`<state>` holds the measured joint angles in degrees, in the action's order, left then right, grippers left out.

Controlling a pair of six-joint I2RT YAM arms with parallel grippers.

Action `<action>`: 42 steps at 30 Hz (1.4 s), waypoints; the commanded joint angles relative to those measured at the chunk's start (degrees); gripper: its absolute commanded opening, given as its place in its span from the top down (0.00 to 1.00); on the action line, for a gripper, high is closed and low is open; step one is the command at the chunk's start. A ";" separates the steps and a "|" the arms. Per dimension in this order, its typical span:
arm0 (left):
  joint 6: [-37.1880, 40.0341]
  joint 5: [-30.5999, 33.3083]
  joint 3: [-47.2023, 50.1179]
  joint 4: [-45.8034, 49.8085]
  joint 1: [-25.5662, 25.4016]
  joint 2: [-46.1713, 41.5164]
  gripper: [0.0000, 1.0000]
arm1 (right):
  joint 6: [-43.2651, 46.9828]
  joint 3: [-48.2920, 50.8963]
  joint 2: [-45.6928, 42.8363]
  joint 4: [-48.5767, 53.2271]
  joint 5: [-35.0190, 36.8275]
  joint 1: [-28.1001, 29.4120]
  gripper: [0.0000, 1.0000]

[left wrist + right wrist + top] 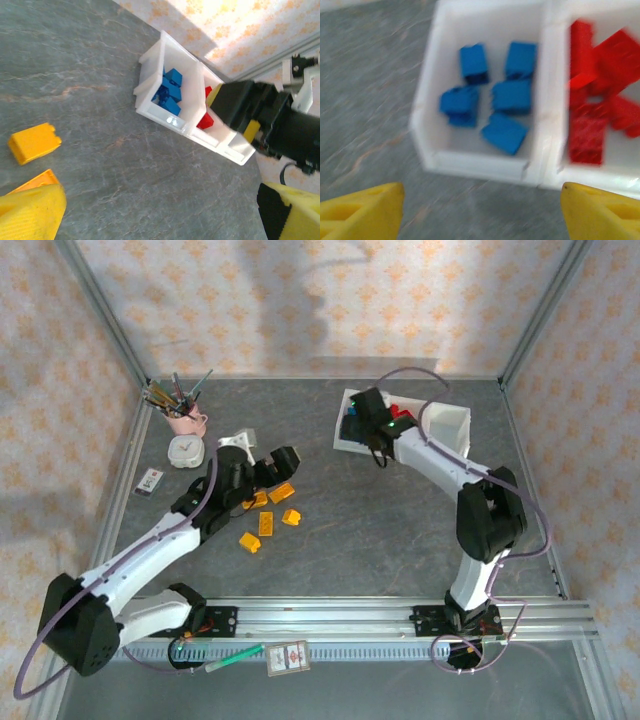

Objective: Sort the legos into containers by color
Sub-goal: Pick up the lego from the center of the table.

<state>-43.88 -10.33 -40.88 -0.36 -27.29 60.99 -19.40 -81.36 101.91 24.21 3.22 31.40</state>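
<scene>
The white tray (450, 425) is sitting near the far right corner of the surface (380, 540), with its three compartments running side by side. Five blue bricks (492, 100) are lying loose in the end compartment nearest the left edge of the surface, some touching one another. Red bricks (600, 100) are lying heaped together in the middle compartment. The right wrist view is blurring their outlines, so their count is not readable.

Several yellow-orange bricks (266, 525) are lying in a loose cluster on the surface left of centre, well apart from the tray. One of them is lying flat on its side in the left wrist view, near the left arm's fingertips.

The right gripper (480, 200) is hovering over the blue compartment of the tray. Its jaws are standing apart, and nothing is lying between its yellow fingertips (365, 210).

The left gripper (160, 210) is hanging over the far side of the yellow-orange cluster and is pointing toward the tray. Its jaws are also standing wide apart and are clamping nothing.

A pink cup (185, 422) holding pens is standing near the far left corner of the surface. A white round object (185, 450) is lying just beside it on the near side. A small card (150, 482) is lying close to the left edge.
</scene>
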 commanded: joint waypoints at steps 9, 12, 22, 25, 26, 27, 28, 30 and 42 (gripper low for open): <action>-2.77 6.50 8.54 13.88 3.39 -15.48 0.01 | -12.93 5.26 1.47 -3.89 -5.15 15.67 0.18; -3.23 7.16 9.94 15.85 3.91 -18.25 0.01 | -15.07 4.21 4.66 -5.42 -6.76 17.99 0.18; -3.81 9.11 10.82 18.53 4.81 -20.28 0.01 | -7.55 -6.94 17.36 -3.55 -6.03 20.76 0.16; -4.46 10.05 11.00 18.73 4.90 -20.89 0.01 | -4.66 -12.48 21.54 -0.52 -3.09 20.76 0.16; -4.46 10.18 11.09 18.66 4.92 -21.15 0.01 | -4.09 -13.78 22.55 0.06 -1.96 20.81 0.15; -4.55 10.32 11.24 18.69 4.96 -21.43 0.01 | -3.46 -15.22 23.69 0.63 -0.82 20.62 0.15; -4.64 10.58 11.33 18.79 5.01 -21.61 0.01 | -2.97 -16.91 25.05 1.49 0.00 20.46 0.15; -4.64 10.85 11.44 18.82 5.07 -21.88 0.01 | -2.65 -20.58 27.79 3.83 1.41 19.96 0.15; -4.99 11.56 12.01 17.79 5.60 -21.81 0.01 | 2.88 -32.38 36.37 6.81 0.25 16.56 0.35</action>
<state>-48.18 -0.10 -29.45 17.34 -22.33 39.72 -18.74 -110.89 136.79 29.39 2.13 48.62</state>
